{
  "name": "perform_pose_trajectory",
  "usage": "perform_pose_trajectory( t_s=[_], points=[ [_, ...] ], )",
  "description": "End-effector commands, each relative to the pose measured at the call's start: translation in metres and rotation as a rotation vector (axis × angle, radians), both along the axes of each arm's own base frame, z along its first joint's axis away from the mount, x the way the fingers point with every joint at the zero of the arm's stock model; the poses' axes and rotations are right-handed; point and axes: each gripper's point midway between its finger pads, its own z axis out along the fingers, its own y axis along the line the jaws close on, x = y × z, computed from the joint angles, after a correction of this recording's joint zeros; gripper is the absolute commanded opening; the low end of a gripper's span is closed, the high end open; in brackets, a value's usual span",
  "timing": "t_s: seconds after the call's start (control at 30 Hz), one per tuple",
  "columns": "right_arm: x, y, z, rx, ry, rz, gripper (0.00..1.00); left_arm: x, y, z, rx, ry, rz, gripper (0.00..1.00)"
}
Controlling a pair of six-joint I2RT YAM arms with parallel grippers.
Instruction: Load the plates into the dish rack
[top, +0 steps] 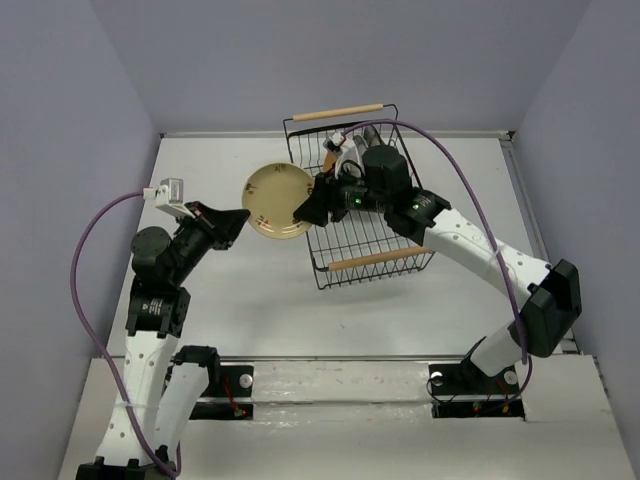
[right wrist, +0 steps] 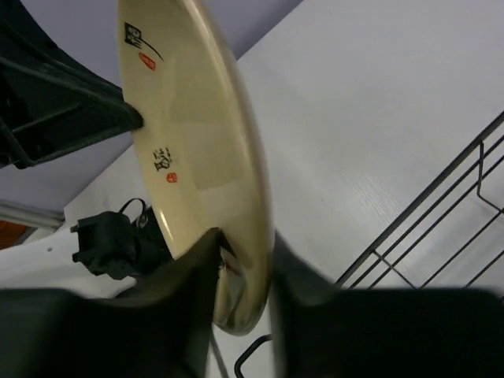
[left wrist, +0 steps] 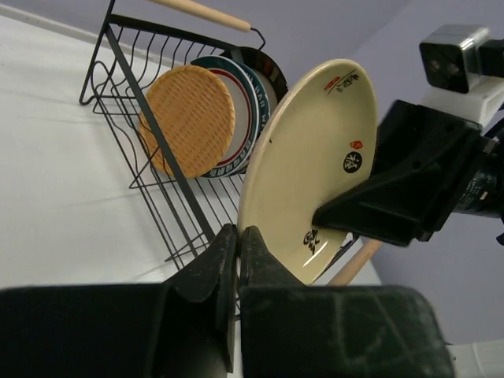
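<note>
A cream plate [top: 275,200] [left wrist: 315,157] [right wrist: 197,118] with small black and red marks hangs roughly flat in the air, just left of the dish rack [top: 300,160] [left wrist: 118,63]. My left gripper [top: 243,214] [left wrist: 239,230] is shut on its left rim. My right gripper [top: 303,212] [right wrist: 246,240] straddles the opposite rim. One of its fingers lies against the plate's face, and the other is blurred just off its back. In the rack a tan plate [left wrist: 189,118], a teal-striped white plate [left wrist: 250,118] and a black-rimmed plate [left wrist: 272,67] stand on edge.
The black wire rack has a wooden handle at the far side [top: 340,111] and one at the near side [top: 375,258]. The right arm [top: 460,235] reaches across the rack. A purple cable [top: 85,250] loops left of the left arm. Walls enclose the white table [top: 260,300].
</note>
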Motion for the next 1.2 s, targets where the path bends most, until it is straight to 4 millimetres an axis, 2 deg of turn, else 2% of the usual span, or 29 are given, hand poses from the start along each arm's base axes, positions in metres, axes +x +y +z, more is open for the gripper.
perform_pose_trajectory(
  t_s=[0.0, 0.03, 0.07, 0.1, 0.17, 0.2, 0.23, 0.27, 0.3, 0.33, 0.37, 0.4, 0.43, 0.47, 0.5, 0.57, 0.6, 0.63, 0.67, 0.77, 0.87, 0.9, 0.93, 0.97, 1.0, 1.07, 1.17],
  points=[
    [0.0, 0.008, 0.036, 0.123, -0.05, 0.0, 0.1, -0.007, -0.014, 0.013, 0.016, -0.109, -0.106, 0.14],
    [0.006, 0.005, 0.039, 0.129, -0.061, -0.045, 0.07, -0.006, -0.014, 0.013, 0.041, -0.121, -0.107, 0.21],
    [0.01, 0.0, 0.052, 0.154, -0.093, -0.087, 0.07, -0.006, -0.012, 0.01, 0.061, -0.121, -0.103, 0.36],
    [0.022, -0.008, 0.056, 0.152, -0.112, -0.173, 0.07, -0.005, -0.01, 0.005, 0.084, -0.108, -0.09, 0.45],
    [0.031, -0.017, 0.065, 0.155, -0.144, -0.244, 0.07, -0.002, -0.002, 0.0, 0.134, -0.098, -0.047, 0.61],
    [0.044, -0.028, 0.064, 0.116, -0.17, -0.331, 0.07, 0.001, 0.009, -0.008, 0.19, -0.088, 0.009, 0.72],
    [0.051, -0.035, 0.063, 0.086, -0.179, -0.383, 0.07, 0.002, 0.015, -0.011, 0.218, -0.083, 0.042, 0.75],
    [0.06, -0.041, 0.074, 0.064, -0.229, -0.423, 0.07, 0.0, 0.023, -0.014, 0.262, -0.097, 0.078, 0.81],
    [0.07, -0.051, 0.069, 0.016, -0.236, -0.49, 0.07, -0.001, 0.028, -0.019, 0.28, -0.094, 0.108, 0.82],
    [0.09, -0.066, 0.073, -0.034, -0.277, -0.614, 0.07, -0.001, 0.038, -0.03, 0.29, -0.083, 0.161, 0.82],
    [0.099, -0.074, 0.071, -0.068, -0.289, -0.673, 0.07, 0.0, 0.039, -0.032, 0.292, -0.077, 0.168, 0.82],
    [0.11, -0.092, 0.067, -0.129, -0.292, -0.783, 0.07, -0.004, 0.041, -0.031, 0.303, -0.077, 0.174, 0.83],
    [0.123, -0.099, 0.054, -0.187, -0.287, -0.837, 0.07, -0.005, 0.041, -0.027, 0.303, -0.092, 0.174, 0.83],
    [0.129, -0.105, 0.052, -0.22, -0.289, -0.882, 0.07, -0.006, 0.042, -0.026, 0.3, -0.096, 0.181, 0.83],
    [0.137, -0.119, 0.057, -0.252, -0.3, -0.958, 0.07, -0.006, 0.042, -0.026, 0.301, -0.094, 0.185, 0.84],
    [0.146, -0.117, 0.041, -0.299, -0.291, -0.975, 0.07, -0.006, 0.044, -0.026, 0.303, -0.09, 0.194, 0.85],
    [0.15, -0.117, 0.035, -0.32, -0.287, -0.987, 0.07, -0.006, 0.044, -0.027, 0.301, -0.087, 0.197, 0.99],
    [0.155, -0.119, 0.025, -0.36, -0.275, -1.015, 0.07, -0.007, 0.043, -0.028, 0.306, -0.083, 0.194, 0.99],
    [0.156, -0.121, 0.025, -0.364, -0.277, -1.027, 0.07, -0.006, 0.044, -0.028, 0.306, -0.082, 0.2, 0.99],
    [0.17, -0.111, -0.015, -0.439, -0.229, -1.042, 0.07, -0.007, 0.043, -0.031, 0.313, -0.07, 0.198, 0.99],
    [0.181, -0.104, -0.03, -0.448, -0.188, -1.046, 0.07, -0.008, 0.036, -0.033, 0.311, -0.066, 0.162, 0.99],
    [0.184, -0.1, -0.047, -0.48, -0.167, -1.036, 0.07, -0.008, 0.034, -0.034, 0.312, -0.066, 0.155, 0.99],
    [0.187, -0.096, -0.051, -0.478, -0.156, -1.033, 0.07, -0.009, 0.033, -0.035, 0.312, -0.065, 0.149, 0.99],
    [0.191, -0.09, -0.048, -0.449, -0.144, -1.036, 0.07, -0.009, 0.031, -0.035, 0.31, -0.065, 0.143, 0.99],
    [0.193, -0.085, -0.063, -0.474, -0.124, -1.025, 0.07, -0.01, 0.03, -0.035, 0.31, -0.066, 0.139, 0.99],
    [0.199, -0.08, -0.065, -0.454, -0.095, -1.019, 0.07, -0.011, 0.028, -0.035, 0.31, -0.067, 0.134, 0.99],
    [0.204, -0.074, -0.087, -0.468, -0.052, -1.03, 0.07, -0.011, 0.029, -0.035, 0.31, -0.065, 0.14, 0.99]
  ],
)
